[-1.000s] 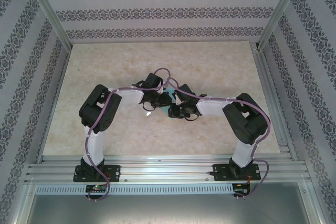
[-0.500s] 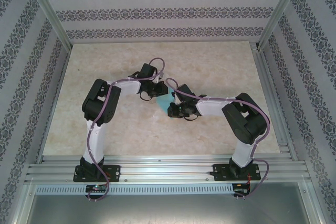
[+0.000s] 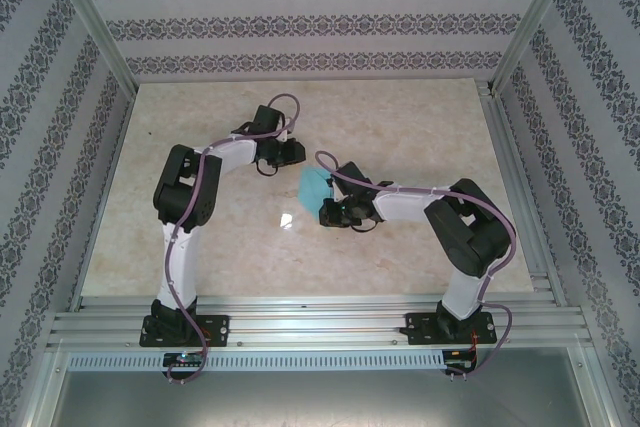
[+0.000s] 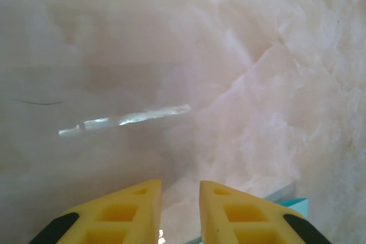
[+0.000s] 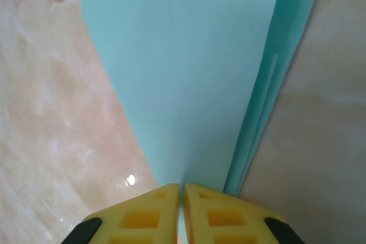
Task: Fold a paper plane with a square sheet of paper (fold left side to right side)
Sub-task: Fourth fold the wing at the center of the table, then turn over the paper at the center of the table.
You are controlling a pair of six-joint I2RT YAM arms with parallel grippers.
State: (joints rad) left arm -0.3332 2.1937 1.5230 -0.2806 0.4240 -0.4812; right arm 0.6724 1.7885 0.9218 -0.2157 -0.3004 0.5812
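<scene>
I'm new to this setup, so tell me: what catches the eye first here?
The cyan paper stands out at mid-table, a folded sheet on the pale marble table. The right gripper pinches its edge between yellow fingers, while the left gripper hovers slightly open beside it, holding nothing.

Cyan paper plane (image 3: 314, 187), a layered tapering wedge, mid table (image 3: 420, 117).
</scene>
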